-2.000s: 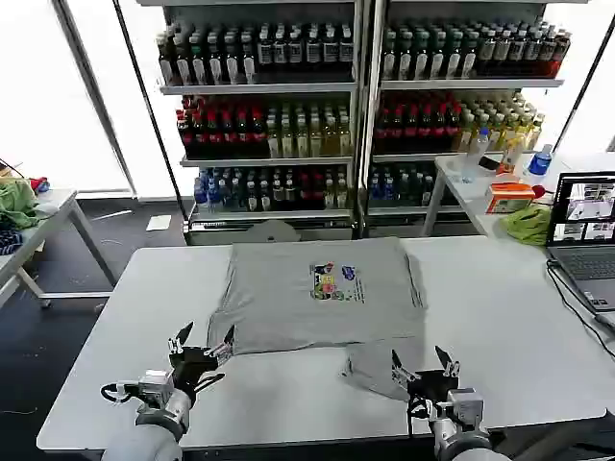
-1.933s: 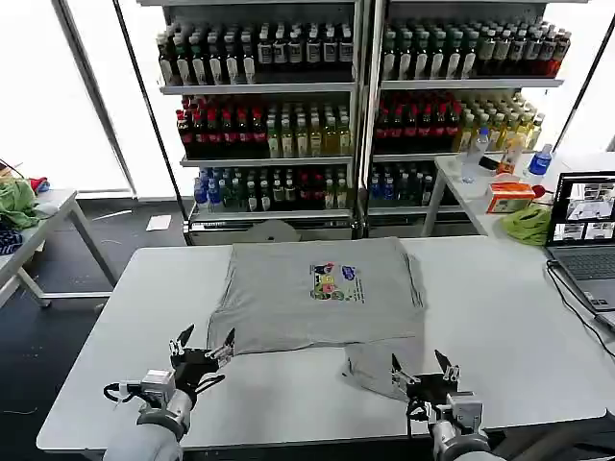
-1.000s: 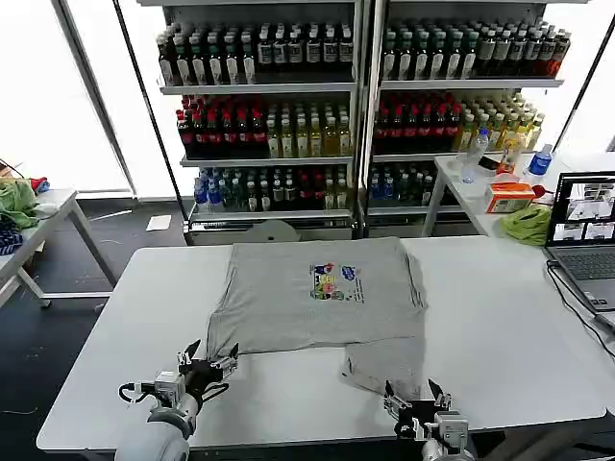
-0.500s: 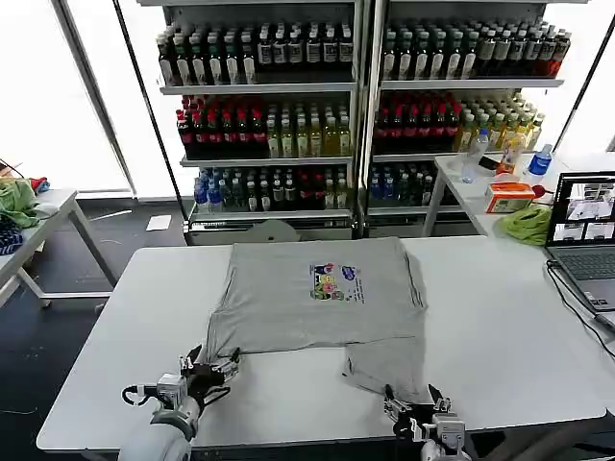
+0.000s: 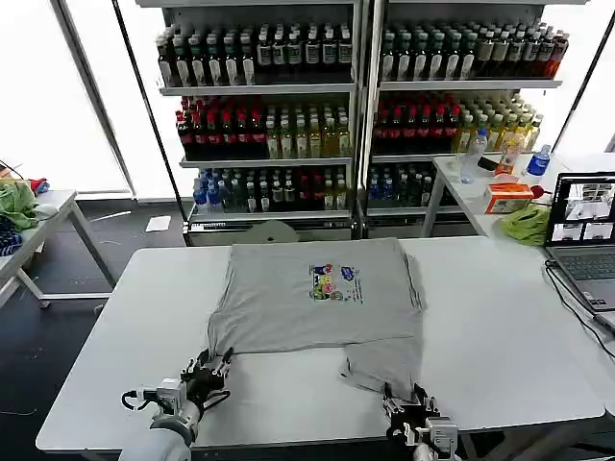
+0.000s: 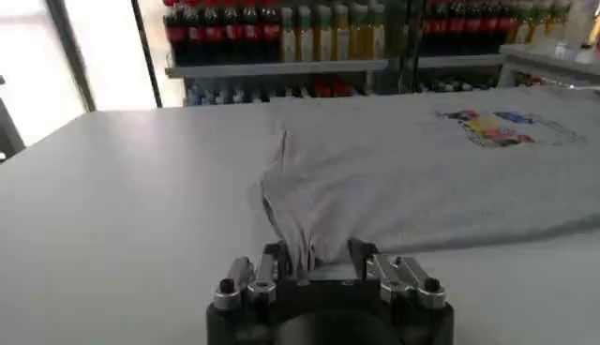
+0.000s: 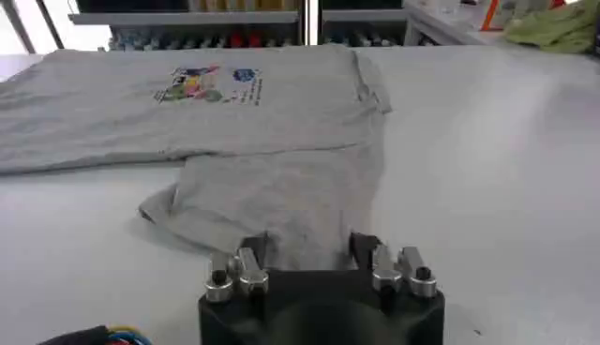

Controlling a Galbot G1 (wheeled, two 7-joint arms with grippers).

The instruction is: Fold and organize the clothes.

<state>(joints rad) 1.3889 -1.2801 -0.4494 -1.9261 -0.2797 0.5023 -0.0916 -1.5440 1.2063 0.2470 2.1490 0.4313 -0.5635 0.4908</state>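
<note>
Light grey short-sleeved shirt w/ small multicoloured chest print (image 5: pixel 317 303) lies flat, centre of white table (image 5: pixel 500 317), one flap sticking out toward near edge. Left gripper (image 5: pixel 206 370) at shirt's near-left corner, fingers narrow, pinching hem. Right gripper (image 5: pixel 407 403) at flap's edge, fingers straddling fabric.

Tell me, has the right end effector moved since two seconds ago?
Yes. The right end effector has pulled back toward the near edge of the white table, ending at the hem of the light grey short-sleeved shirt.
</note>
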